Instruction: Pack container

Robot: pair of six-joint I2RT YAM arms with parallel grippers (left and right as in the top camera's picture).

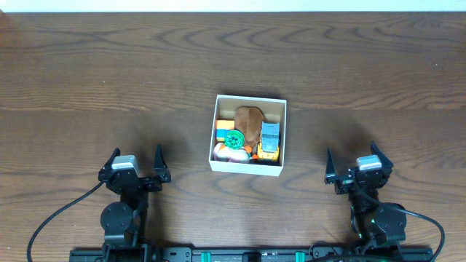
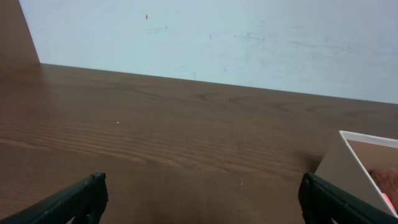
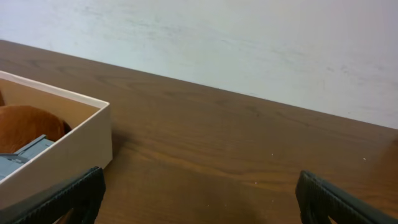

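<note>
The container [image 1: 250, 99] is a square white cardboard box in the middle of the table. It holds several small toys: a brown one [image 1: 250, 118], a green round one [image 1: 234, 139], a grey and yellow one [image 1: 270, 140] and orange pieces. My left gripper [image 1: 135, 161] is open and empty at the front left, well apart from the box. My right gripper [image 1: 358, 164] is open and empty at the front right. The box's corner shows at the right edge of the left wrist view [image 2: 348, 165] and at the left of the right wrist view [image 3: 68, 146].
The dark wooden table [image 1: 109, 73] runs to a pale wall at the back [image 2: 249, 37]. Black cables trail from both arm bases near the front edge [image 1: 58, 218].
</note>
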